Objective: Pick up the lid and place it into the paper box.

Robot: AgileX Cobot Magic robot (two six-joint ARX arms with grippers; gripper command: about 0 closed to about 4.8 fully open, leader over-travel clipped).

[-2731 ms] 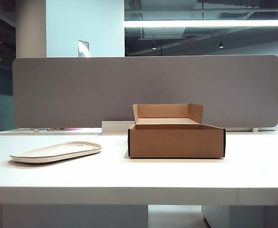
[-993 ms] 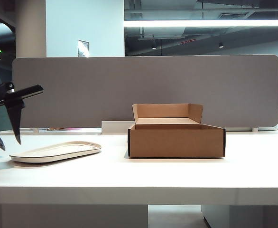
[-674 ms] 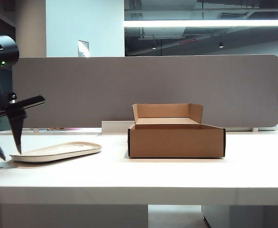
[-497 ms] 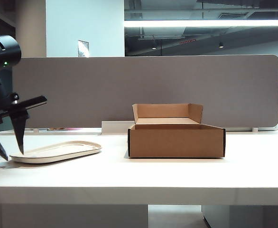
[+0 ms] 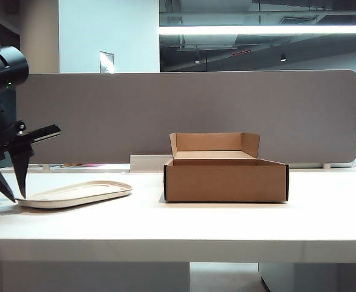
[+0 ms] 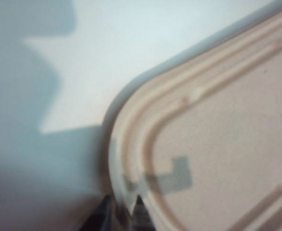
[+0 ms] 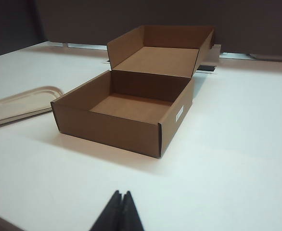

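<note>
The left gripper (image 5: 11, 196) has come down to the far-left rounded end of the lid (image 5: 75, 193) and its fingers have narrowed from a wide spread — in the left wrist view the two tips (image 6: 122, 211) now straddle the lid's raised rim (image 6: 119, 159), closing but not visibly clamped. The lid lies flat on the white table (image 5: 178, 222), nudged only slightly. That suggests the pick is about to be secured; lifting comes next. Further right, well apart, the paper box (image 5: 226, 176) stands open and empty. The right gripper (image 7: 118, 211) is raised off the table, facing that box, fingertips pressed together, holding nothing.
</note>
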